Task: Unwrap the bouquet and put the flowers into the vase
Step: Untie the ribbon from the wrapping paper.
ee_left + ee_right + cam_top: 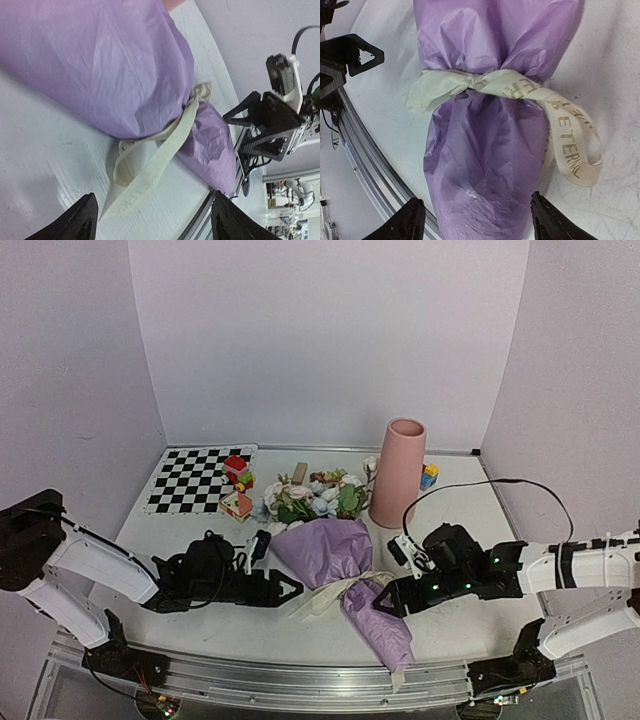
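- Just in front of the vase point(398, 475), the bouquet point(340, 562) lies flat on the table point(480, 505), its crinkled purple cone tied with cream ribbon point(335, 597).
- Left gripper point(298, 589): jaws spread, holding nothing.
- Right gripper point(382, 598): jaws spread astride the cone's tail, not clamped.

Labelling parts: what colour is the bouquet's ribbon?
The ribbon is cream, faintly lettered; clearest in the right wrist view.

The left arm point(95, 565) is reaching in low from 8 o'clock, with the left gripper point(295, 590) pointing toward 3 o'clock, jaws standing wide apart. The right arm point(580, 565) is reaching in low from 4 o'clock, with the right gripper point(383, 600) pointing toward 9 o'clock, jaws likewise spread. The grippers are facing each other, not touching.
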